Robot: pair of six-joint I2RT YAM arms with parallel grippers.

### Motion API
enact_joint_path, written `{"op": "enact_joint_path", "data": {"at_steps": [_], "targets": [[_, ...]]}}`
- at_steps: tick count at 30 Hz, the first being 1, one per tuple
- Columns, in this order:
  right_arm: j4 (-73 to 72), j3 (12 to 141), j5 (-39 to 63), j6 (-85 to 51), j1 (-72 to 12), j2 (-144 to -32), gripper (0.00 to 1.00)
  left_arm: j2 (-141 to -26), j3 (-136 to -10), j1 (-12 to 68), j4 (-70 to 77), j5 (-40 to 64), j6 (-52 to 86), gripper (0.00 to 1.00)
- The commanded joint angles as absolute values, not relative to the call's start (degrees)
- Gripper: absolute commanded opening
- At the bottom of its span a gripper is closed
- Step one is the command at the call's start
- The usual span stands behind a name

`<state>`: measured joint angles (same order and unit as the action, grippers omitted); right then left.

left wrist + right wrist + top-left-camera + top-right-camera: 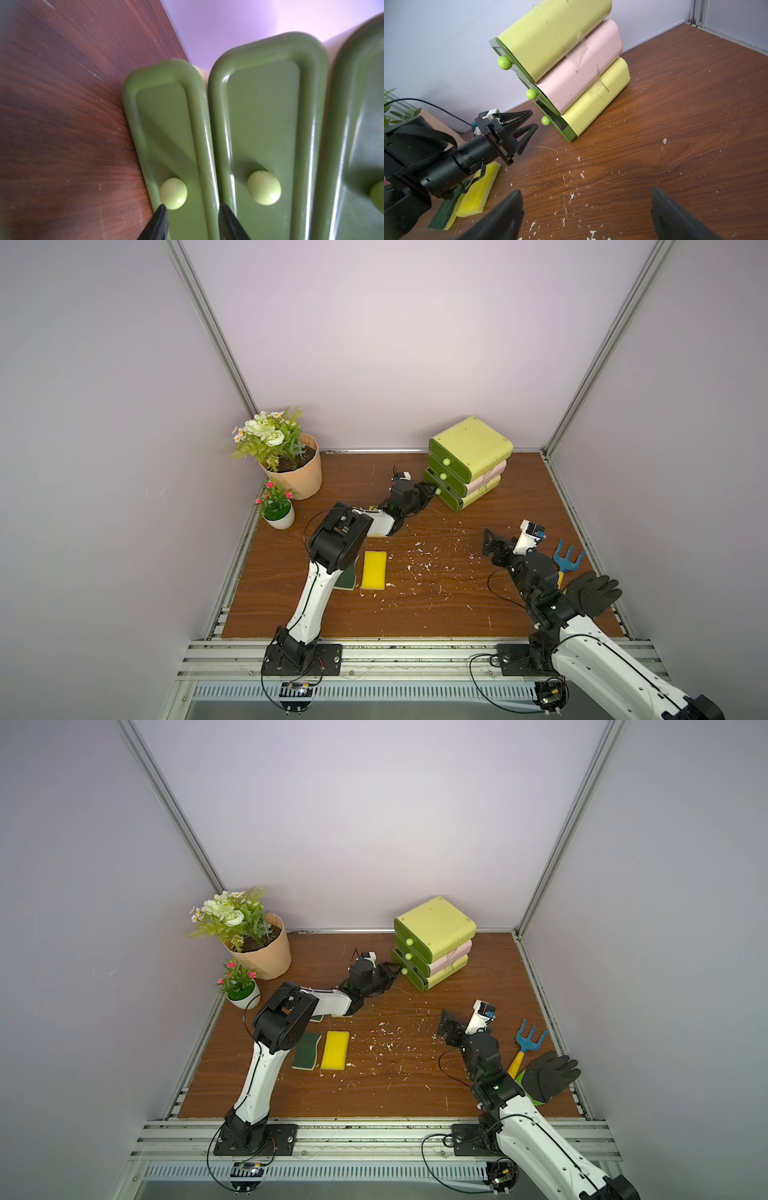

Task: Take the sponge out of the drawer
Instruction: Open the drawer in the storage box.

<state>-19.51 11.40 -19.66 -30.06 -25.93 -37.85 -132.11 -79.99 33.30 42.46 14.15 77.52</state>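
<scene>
A stack of three drawers (469,460) stands at the back right, with green fronts and pale knobs. The bottom drawer (166,135) looks pulled out a crack in the right wrist view (557,126). The sponge inside is hidden. My left gripper (192,205) is open at that drawer's front. Its knob (173,193) sits just ahead of the tips, and neither fingertip (163,207) touches the knob's edge. The same gripper appears in both top views (430,491) (395,970). My right gripper (585,190) hangs open and holds nothing over the table right of centre (494,545).
A yellow scrub pad (374,569) and a green one (347,578) lie beside the left arm. Two flower pots (297,472) (280,518) stand at the back left. A blue hand rake (567,558) and a black glove (592,593) lie far right. White crumbs (424,560) litter the middle.
</scene>
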Motion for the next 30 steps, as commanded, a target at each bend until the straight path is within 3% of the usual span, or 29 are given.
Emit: {"op": "enact_joint_path", "data": {"at_steps": [1, 30], "targets": [[-21.62, 11.60, -20.08, -30.51, -25.67, -36.98, 0.99, -133.23, -82.40, 33.64, 38.41, 12.69, 75.94, 0.44], [-21.87, 11.40, -19.69, -30.94, -25.40, -36.93, 0.99, -138.02, -90.12, 34.96, 32.57, 12.28, 79.07, 0.45]]}}
